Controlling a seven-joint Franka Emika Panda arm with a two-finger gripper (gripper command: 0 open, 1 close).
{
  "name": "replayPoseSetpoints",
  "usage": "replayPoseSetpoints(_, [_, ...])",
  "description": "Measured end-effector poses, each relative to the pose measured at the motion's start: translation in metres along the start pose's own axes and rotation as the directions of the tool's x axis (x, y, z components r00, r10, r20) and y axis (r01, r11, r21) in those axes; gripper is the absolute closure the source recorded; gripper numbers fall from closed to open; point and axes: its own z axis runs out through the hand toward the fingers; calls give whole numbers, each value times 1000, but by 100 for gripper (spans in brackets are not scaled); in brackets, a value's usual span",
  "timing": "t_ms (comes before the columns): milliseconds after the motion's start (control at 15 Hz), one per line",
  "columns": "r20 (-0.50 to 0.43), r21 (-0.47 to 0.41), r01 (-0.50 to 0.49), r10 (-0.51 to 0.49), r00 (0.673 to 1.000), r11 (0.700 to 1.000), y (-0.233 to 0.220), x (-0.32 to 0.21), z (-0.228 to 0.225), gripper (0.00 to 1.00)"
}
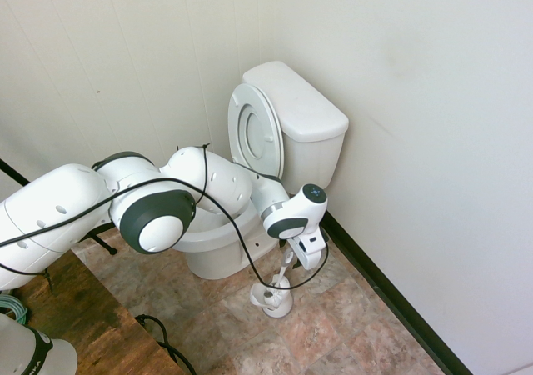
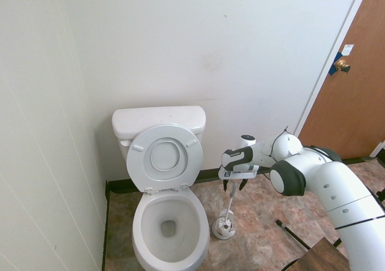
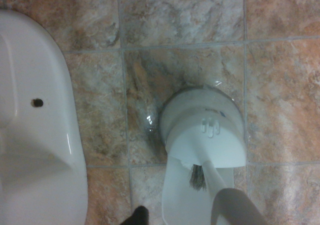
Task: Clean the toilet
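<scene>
The white toilet (image 2: 168,223) stands against the wall with its seat and lid (image 2: 165,156) raised against the tank (image 2: 157,120); the bowl is open. Just to its right on the floor stands a small white brush holder (image 2: 224,227), with the brush handle (image 2: 231,202) rising out of it. My gripper (image 2: 234,185) hangs open directly over the handle's top, a dark finger on each side of it, not closed on it. The wrist view looks straight down on the holder (image 3: 205,130), with the toilet's base (image 3: 35,135) beside it.
The floor is brown stone tile (image 2: 264,235) with a dark baseboard (image 1: 391,296) along the wall close behind the holder. A brown door (image 2: 355,72) stands at the far right. A wooden surface (image 1: 92,325) lies near the arm's base.
</scene>
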Motion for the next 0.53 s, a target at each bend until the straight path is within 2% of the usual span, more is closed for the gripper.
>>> replayPoseSetpoints(533, [7, 5, -8, 8, 1000, 1000, 3, 3, 1, 100])
